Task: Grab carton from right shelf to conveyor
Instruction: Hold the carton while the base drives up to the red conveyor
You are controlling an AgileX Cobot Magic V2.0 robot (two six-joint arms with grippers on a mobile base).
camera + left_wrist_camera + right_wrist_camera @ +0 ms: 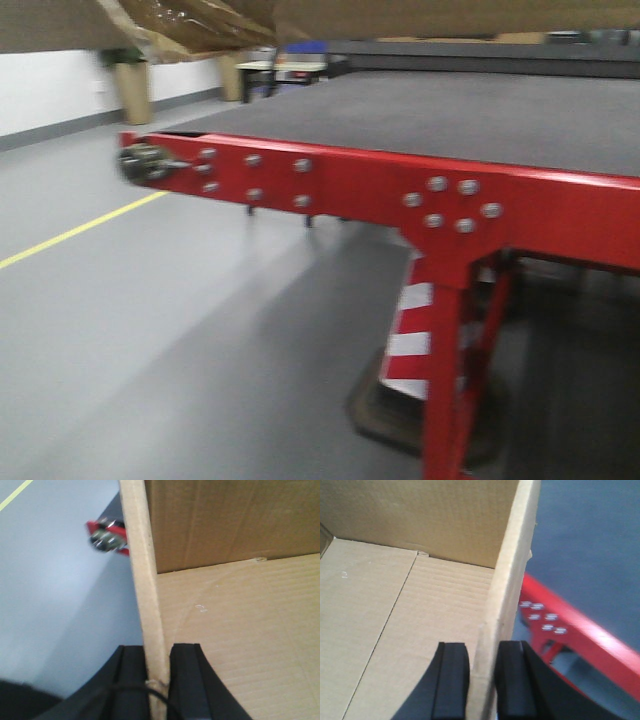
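Observation:
The carton [235, 620] is an open brown cardboard box held up between both arms; its underside [380, 15] fills the top edge of the front view. My left gripper [157, 652] is shut on the carton's left wall, one black finger [131, 680] outside and one inside. My right gripper [484, 652] is shut on the carton's [395, 610] right wall the same way. The conveyor [470, 115], a dark grey belt on a red frame [400, 190], lies just ahead and below the carton. The right shelf is out of view.
Grey floor with a yellow line [80, 228] runs to the left of the conveyor. A red-and-white striped post [410, 340] stands under the conveyor's end. Cardboard-coloured pillars [132, 90] and a small table [265, 70] stand far back left.

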